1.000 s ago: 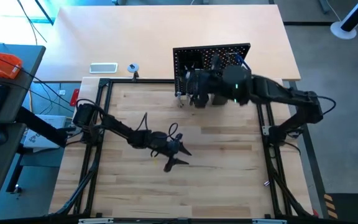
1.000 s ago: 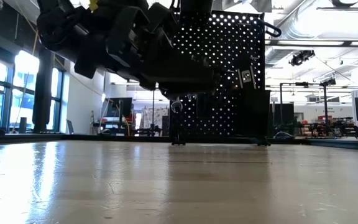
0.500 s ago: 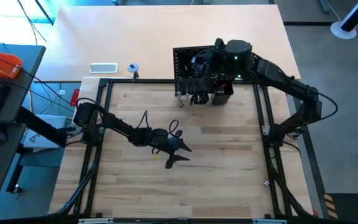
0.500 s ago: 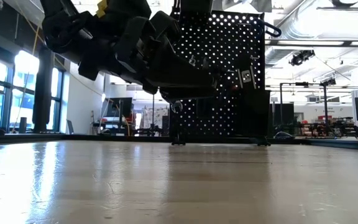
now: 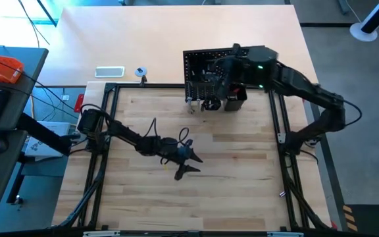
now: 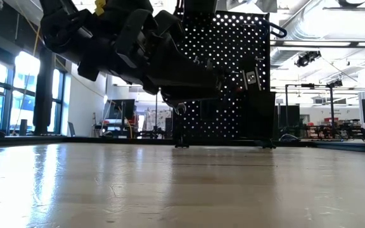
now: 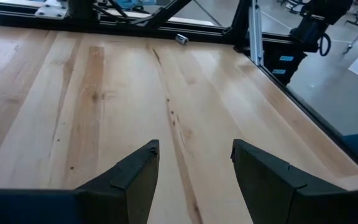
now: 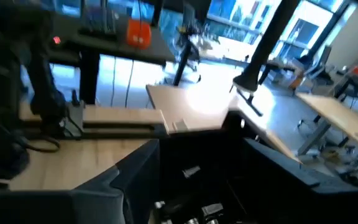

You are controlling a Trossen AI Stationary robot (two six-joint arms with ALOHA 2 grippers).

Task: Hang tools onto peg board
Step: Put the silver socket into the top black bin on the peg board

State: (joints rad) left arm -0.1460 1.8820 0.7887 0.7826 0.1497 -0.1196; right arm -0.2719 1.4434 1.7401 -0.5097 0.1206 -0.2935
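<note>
the peg board (image 5: 206,66) stands upright at the far edge of the table (image 5: 229,164), toward its right corner, a black panel full of small holes. tools (image 5: 209,82) hang crowded on its front; from above i can't tell one from another. a small black bin (image 5: 235,100) sits at the board's lower right.

the right gripper (image 5: 219,69) is up against the board's front, above the hanging tools; whether its fingers are parted or closed i cannot tell.

the left gripper (image 5: 188,163) hovers over the middle of the table, well apart from the board, its fingers (image 7: 135,177) spread and holding nothing, bare wood between them.
</note>
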